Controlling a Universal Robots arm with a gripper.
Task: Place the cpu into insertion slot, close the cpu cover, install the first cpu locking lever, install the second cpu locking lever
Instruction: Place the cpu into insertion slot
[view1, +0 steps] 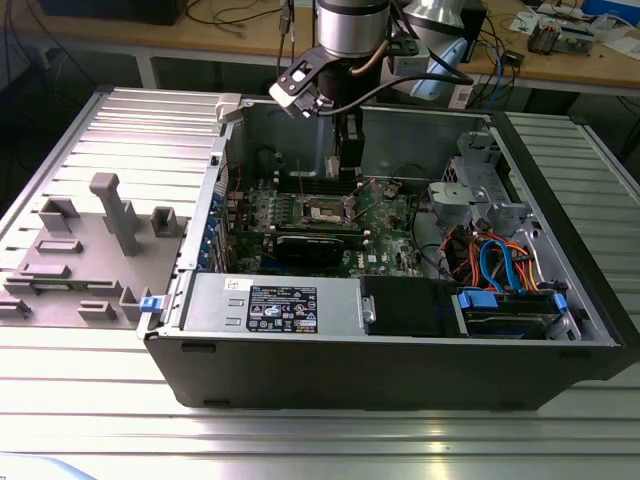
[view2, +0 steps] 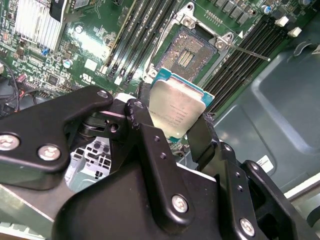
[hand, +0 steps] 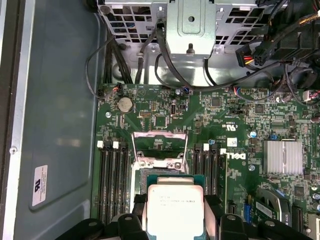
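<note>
Gripper (view2: 172, 120) pinches the cpu (view2: 177, 107) by opposite edges, at one o'clock above the insertion slot (view1: 325, 212) in the exterior view. Likely light, stiff, fragile; edges are the safest hold.

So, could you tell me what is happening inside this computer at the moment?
The robot arm has its gripper shut on the cpu, holding it by its edges over the green circuit board inside the open computer case. The chip hangs close to the insertion slot, which is bare, so it is not yet seated. The cpu cover stands raised at the slot's edge.
</note>
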